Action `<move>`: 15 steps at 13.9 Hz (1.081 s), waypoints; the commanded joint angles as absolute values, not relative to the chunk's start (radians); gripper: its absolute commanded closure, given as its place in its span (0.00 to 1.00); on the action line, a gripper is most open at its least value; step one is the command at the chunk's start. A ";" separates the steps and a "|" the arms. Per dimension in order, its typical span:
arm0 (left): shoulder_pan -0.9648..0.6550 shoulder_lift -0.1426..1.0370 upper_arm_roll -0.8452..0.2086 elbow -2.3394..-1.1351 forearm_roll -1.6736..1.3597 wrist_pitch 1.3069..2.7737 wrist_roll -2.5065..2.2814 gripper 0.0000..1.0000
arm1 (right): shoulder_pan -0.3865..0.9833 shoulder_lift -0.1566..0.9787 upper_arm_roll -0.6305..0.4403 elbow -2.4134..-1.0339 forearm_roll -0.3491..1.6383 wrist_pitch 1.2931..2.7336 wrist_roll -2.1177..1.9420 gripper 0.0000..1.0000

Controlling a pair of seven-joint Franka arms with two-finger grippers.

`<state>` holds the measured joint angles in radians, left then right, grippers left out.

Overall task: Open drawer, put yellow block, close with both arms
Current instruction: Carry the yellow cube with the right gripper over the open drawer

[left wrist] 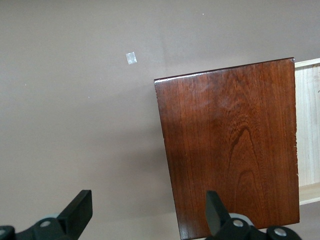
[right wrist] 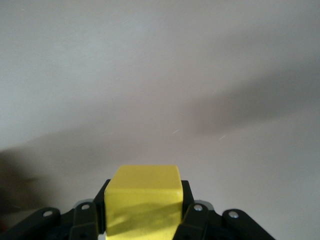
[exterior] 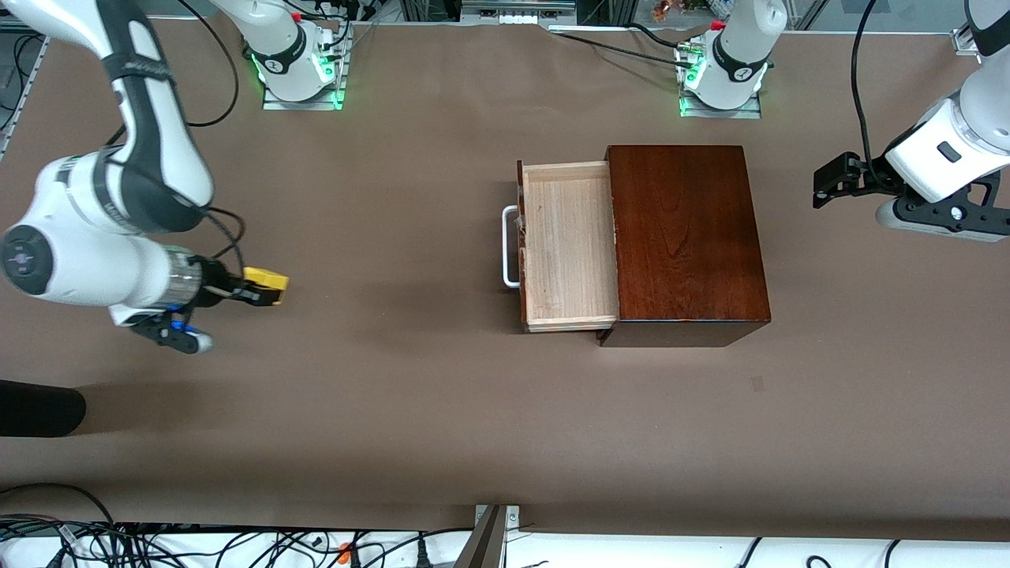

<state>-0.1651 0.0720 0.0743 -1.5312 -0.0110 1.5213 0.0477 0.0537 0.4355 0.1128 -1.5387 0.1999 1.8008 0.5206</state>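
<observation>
Right end effector point(exterior: 256, 293), held pointing down over the surface point(exterior: 394, 394), pinches the yellow block point(exterior: 266, 285); left end effector point(exterior: 824, 189) hangs spread beside the box point(exterior: 686, 237); the drawer point(exterior: 568, 244) stands open toward the right arm's end.

My right arm comes off its base and bends down toward the right arm's end of the table, well apart from the wooden box point(exterior: 686, 237), wrist turned so the right gripper point(exterior: 256, 289) points nearly straight down. Its fingers point(right wrist: 192, 212) are clamped on the yellow block point(exterior: 266, 282), one on each side face, block up off the table. My left arm waits at its own end of the table, forearm angled down, left gripper point(exterior: 824, 188) in the air just beside the box's closed end, pointing straight down, fingers point(left wrist: 80, 207) spread wide, holding nothing.
</observation>
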 commanded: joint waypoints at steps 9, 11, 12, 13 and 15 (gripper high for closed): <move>-0.163 0.058 0.074 -1.545 -0.034 1.534 0.058 0.00 | 0.178 0.420 0.339 -1.453 0.236 1.838 1.559 0.87; -0.163 0.058 0.074 -1.545 -0.034 1.534 0.058 0.00 | 0.253 0.419 0.339 -1.451 0.227 1.859 1.700 0.88; -0.163 0.058 0.074 -1.545 -0.034 1.534 0.058 0.00 | 0.297 0.419 0.339 -1.450 0.203 1.862 1.777 0.88; -0.163 0.058 0.074 -1.545 -0.034 1.534 0.058 0.00 | 0.334 0.420 0.339 -1.447 0.169 1.868 1.854 0.88; -0.163 0.058 0.074 -1.545 -0.032 1.534 0.058 0.00 | 0.412 0.431 0.337 -1.447 0.128 1.926 2.033 0.88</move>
<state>-0.1654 0.0720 0.0743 -1.5312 -0.0110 1.5239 0.0477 0.3468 0.4256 0.3450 -1.4625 0.1715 1.8911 1.8795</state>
